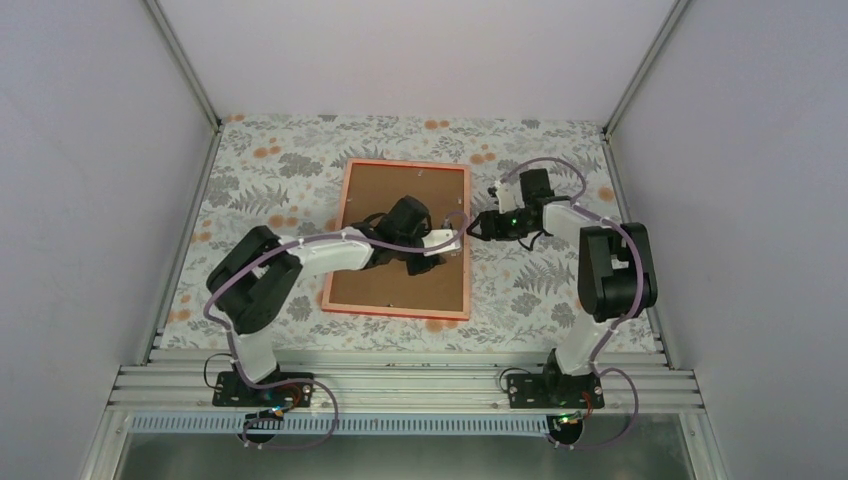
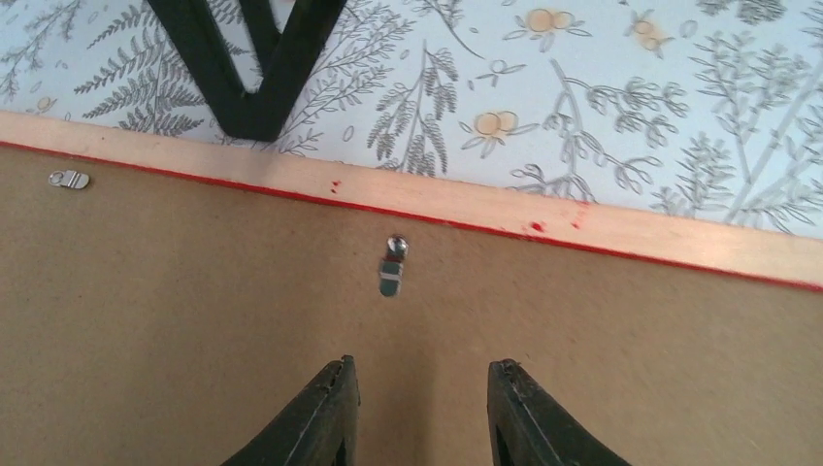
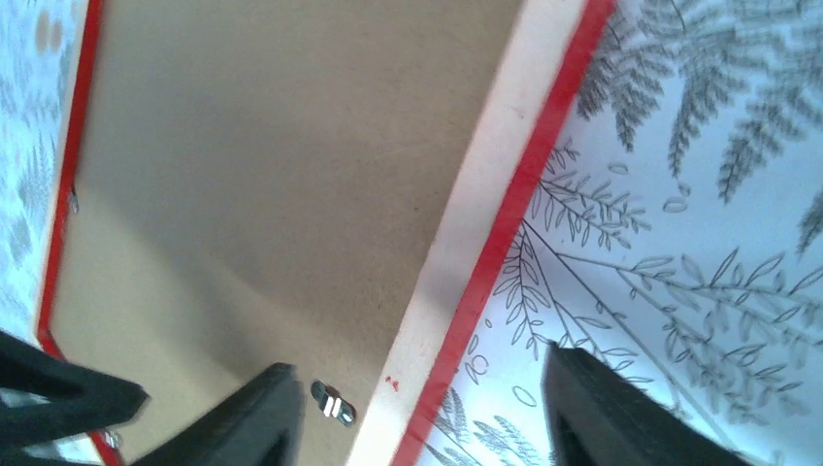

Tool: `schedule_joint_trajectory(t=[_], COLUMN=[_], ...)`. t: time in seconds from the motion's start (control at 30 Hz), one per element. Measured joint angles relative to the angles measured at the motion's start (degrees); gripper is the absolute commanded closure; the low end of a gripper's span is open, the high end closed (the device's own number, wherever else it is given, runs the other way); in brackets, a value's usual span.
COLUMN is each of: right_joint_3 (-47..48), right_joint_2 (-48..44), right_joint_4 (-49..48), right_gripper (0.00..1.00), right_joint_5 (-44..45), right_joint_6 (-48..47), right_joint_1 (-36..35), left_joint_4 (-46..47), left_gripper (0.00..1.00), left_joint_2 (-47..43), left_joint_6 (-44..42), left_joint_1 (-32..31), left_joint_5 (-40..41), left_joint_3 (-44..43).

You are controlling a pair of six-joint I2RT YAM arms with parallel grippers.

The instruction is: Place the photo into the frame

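YAM pair: white links, black joints.
Left arm [image 1: 325, 250], right arm [image 1: 612, 270]: lilac cables looped alongside, black base plates on the rail [image 1: 400, 385], black tapered fingers [image 2: 315, 422].

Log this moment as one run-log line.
frame: face down on tablecloth | backing board: in frame | photo: not in view | left jaws: open over backing board near clip | right jaws: open, astride frame's right edge

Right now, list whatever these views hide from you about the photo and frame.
- Photo: in no view; the backing board covers the frame's inside.
- Top view: the left arm hides the board's middle.
- Left wrist view: all but one frame rail is cut off.
- Right wrist view: the clip is blurred.
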State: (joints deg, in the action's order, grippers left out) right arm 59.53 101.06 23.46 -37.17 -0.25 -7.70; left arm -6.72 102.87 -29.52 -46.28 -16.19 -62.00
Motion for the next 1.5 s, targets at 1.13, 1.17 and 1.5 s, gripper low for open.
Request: schedule_joint_trajectory(t=[1.13,1.17,1.5], right_joint_3=[4.37,4.57,4.92], right_joint_2=[8.74,8.92,9.31], right_joint_4=[-10.86,-10.75,-10.56], right_gripper=[0.42,0.42,0.56], right_joint_5=[24.68,24.92,24.72], right_joint_6=[8.24,8.26,8.68], right_joint_1=[-8.85,-8.85,-8.72], left_joint_4=[6.29,6.21,3.56], left_gripper=[0.72,0.72,0.71], left_joint_2=[13.49,13.49,13.09], left_joint_6=[-5.14,-5.42,-2.14], left_joint_1=[-2.84,-3.04,-1.64], left_joint_5=[6.14,5.73,0.94], left_joint_3=[-7.85,-7.85,-8.24])
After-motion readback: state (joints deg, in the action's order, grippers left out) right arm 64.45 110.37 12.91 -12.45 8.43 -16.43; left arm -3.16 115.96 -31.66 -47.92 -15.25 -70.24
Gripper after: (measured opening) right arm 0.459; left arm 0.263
